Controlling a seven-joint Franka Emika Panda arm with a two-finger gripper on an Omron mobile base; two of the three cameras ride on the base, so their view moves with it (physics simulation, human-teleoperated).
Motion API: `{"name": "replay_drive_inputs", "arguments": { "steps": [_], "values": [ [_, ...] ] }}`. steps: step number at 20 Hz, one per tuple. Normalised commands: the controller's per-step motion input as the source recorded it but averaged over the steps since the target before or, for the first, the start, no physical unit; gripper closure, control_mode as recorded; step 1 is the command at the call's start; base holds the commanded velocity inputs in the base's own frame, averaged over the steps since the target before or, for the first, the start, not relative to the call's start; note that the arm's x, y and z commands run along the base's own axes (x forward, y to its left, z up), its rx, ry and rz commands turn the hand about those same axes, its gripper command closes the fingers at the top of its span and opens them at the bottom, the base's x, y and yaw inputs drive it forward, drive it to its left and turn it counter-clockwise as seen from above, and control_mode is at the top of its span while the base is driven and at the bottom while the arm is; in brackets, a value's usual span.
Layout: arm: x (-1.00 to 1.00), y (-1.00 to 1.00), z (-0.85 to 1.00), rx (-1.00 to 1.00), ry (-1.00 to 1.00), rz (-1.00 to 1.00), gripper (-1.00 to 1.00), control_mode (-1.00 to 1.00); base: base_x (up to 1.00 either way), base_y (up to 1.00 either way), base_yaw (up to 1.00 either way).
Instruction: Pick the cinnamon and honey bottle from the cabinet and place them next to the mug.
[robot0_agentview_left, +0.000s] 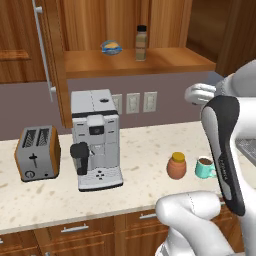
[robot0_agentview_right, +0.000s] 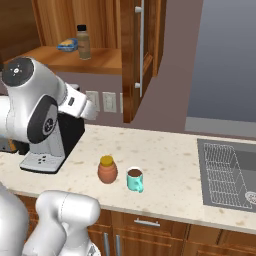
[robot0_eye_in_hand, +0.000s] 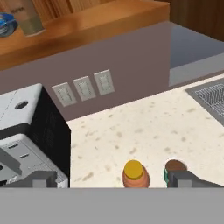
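Near the countertop (robot0_agentview_right: 165, 150) front edge the honey bottle (robot0_agentview_right: 107, 169) stood beside the mug (robot0_agentview_right: 135, 179); my gripper (robot0_eye_in_hand: 114, 179) hung wide open, empty.

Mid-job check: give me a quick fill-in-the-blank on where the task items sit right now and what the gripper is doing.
1. The honey bottle stands on the counter right beside the ____.
2. The cinnamon still stands on the ____ shelf.
3. The gripper hangs above the honey bottle with its jaws ____ and nothing held.
4. The blue packet lies next to the ____.

Missing words: mug; cabinet; open; cinnamon
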Motion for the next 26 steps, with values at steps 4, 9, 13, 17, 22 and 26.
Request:
{"name": "replay_drive_inputs", "arguments": {
  "steps": [4, 9, 13, 17, 22, 26],
  "values": [
    [-0.06, 0.64, 0.38, -0.10, 0.01, 0.04, -1.00, -1.00, 0.00, 0.00, 0.00],
    [-0.11, 0.35, 0.21, -0.02, -0.25, 0.07, -1.00, -1.00, 0.00, 0.00, 0.00],
    [0.43, 0.00, 0.00, 0.00, -0.28, 0.07, -1.00, -1.00, 0.00, 0.00, 0.00],
    [0.50, 0.00, 0.11, 0.02, -0.15, 0.10, -1.00, -1.00, 0.00, 0.00, 0.00],
    [0.54, 0.00, 0.46, 0.00, -0.02, 0.09, -1.00, -1.00, 0.00, 0.00, 0.00],
    [0.51, 0.02, 0.51, 0.00, 0.00, 0.07, -1.00, -1.00, 0.00, 0.00, 0.00]
  ]
}}
